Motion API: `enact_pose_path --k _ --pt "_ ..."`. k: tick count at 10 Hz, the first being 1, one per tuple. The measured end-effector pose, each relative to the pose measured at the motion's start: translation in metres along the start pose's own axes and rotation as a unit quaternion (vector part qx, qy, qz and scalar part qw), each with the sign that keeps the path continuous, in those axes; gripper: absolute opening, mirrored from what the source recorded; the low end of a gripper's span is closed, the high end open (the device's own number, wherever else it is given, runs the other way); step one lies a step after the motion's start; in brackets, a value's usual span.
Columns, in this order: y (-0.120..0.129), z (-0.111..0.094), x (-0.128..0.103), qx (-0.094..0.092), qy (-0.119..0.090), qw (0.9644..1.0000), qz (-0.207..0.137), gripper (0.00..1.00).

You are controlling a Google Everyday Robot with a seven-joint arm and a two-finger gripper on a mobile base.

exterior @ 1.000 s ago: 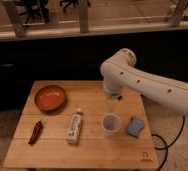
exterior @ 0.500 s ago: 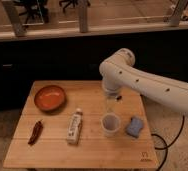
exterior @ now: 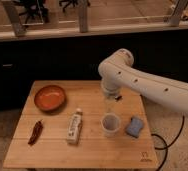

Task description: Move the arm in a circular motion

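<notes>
Camera view: the arm (exterior: pixel 152 86), cream-white, comes in from the right. Its bulbous joint sits over the back-middle of the wooden worktop (exterior: pixel 94 150). The end effector (exterior: pixel 108 103) is the slim pale tip hanging down from that joint, just above a clear cup (exterior: pixel 111 125). It holds nothing, and I cannot tell whether it is apart or together.

Also on the worktop:
- orange bowl (exterior: pixel 50 97), back-left
- red chili (exterior: pixel 35 131), front-left
- white bottle (exterior: pixel 75 126) lying flat, left of the cup
- blue sponge (exterior: pixel 134 126), right of the cup

Handling judgement: the arm is the task's thing. It is stiff and heavy, and there is nothing to take hold of because the circle is a free-air move. The cup looks light and tippable, so the circle should stay above its rim.
</notes>
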Motion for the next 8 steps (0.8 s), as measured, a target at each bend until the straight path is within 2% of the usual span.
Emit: enact_pose_path --k 8 --pt "-0.0009 0.0035 -0.0062 -0.008 -0.005 0.9999 0.008 0.8"
